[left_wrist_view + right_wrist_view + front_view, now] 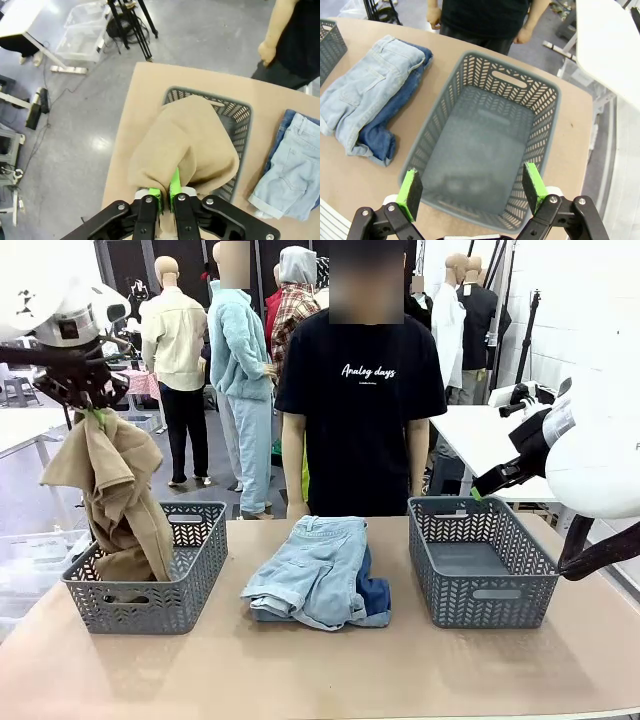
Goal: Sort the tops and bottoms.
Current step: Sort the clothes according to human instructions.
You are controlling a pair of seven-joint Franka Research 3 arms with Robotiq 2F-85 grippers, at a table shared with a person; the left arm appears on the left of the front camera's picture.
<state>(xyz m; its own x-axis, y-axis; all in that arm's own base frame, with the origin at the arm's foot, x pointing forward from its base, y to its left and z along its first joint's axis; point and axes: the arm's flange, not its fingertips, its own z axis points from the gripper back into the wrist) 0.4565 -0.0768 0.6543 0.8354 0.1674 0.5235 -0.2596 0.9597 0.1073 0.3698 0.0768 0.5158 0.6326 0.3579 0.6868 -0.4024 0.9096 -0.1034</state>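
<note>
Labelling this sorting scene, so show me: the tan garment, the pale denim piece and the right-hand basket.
tan garment [115, 490]: front view, middle of its hanging folds.
pale denim piece [310, 570]: front view, its top layer.
right-hand basket [480, 145]: right wrist view, bare floor inside.

We work under bright, even overhead light. Soft shadows lie on the worktop [300, 675] beside the left basket [150, 605] and right basket [480, 590], and the tan top [185, 140] shades its own folds. Pale glare marks the floor [97, 142]. Both wrist views bow at their edges, and the right arm [600, 475], near the lens, blows out white.
</note>
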